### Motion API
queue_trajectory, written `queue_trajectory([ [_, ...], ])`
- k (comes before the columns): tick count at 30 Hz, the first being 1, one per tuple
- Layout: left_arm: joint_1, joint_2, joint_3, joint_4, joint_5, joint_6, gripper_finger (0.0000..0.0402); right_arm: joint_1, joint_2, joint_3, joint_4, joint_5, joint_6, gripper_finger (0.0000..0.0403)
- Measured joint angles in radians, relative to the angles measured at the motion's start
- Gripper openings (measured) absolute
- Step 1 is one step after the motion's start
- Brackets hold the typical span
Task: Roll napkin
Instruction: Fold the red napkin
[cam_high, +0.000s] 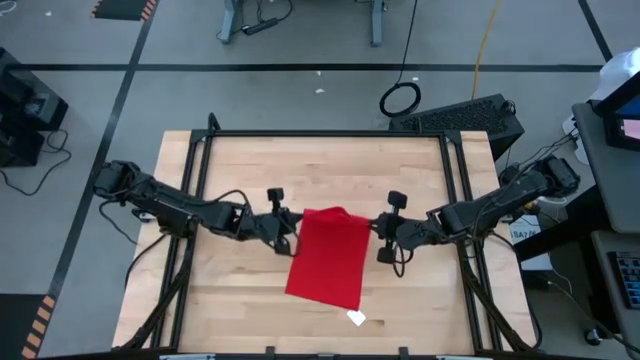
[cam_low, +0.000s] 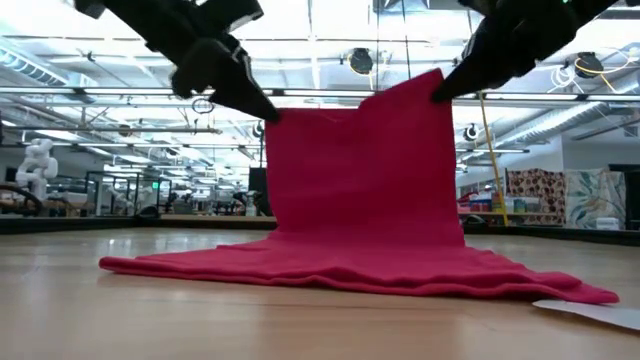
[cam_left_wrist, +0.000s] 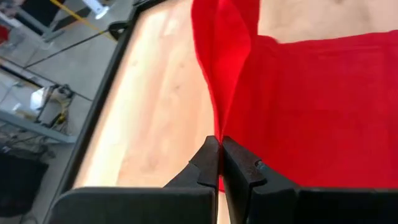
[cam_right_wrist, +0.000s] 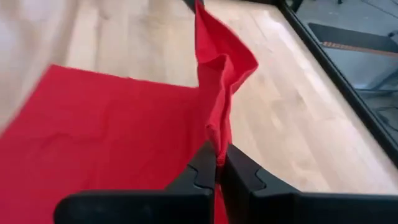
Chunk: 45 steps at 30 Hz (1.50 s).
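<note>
Left gripper (cam_left_wrist: 219, 158) is clamped on one far corner of the napkin (cam_high: 328, 256); right gripper (cam_right_wrist: 217, 163) is clamped on the other. We see both held above the table (cam_high: 240, 290), so the cloth's far edge hangs up between them like a curtain while the rest lies flat below and toward the near edge. We judge the corners are pinched and raised so the edge can be folded over to begin the roll. A white tag (cam_high: 356, 318) lies by the napkin's near corner.
</note>
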<state>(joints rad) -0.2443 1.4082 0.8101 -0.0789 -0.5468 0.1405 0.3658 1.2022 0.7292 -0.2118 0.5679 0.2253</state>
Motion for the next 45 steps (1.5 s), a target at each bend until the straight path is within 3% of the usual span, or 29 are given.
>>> queue_trajectory([
  [6,-0.066,0.000,0.000,-0.033,-0.003,-0.061,0.0011,0.046,0.004,0.000,0.042,-0.097,0.093,0.0004],
  [11,-0.105,0.000,0.000,-0.045,-0.004,-0.104,0.0011,0.079,0.045,0.001,0.062,-0.106,0.164,0.0004],
  [25,-0.175,0.000,0.000,-0.130,0.051,-0.210,0.0011,0.108,0.171,0.001,0.086,-0.132,0.209,0.0004],
  [38,-0.216,0.000,0.000,-0.137,0.129,-0.254,0.0011,0.108,0.183,0.000,0.128,-0.162,0.204,0.0004],
  [45,-0.239,0.000,0.000,-0.124,0.129,-0.286,0.0011,0.108,0.183,0.000,0.122,-0.275,0.198,0.0004],
])
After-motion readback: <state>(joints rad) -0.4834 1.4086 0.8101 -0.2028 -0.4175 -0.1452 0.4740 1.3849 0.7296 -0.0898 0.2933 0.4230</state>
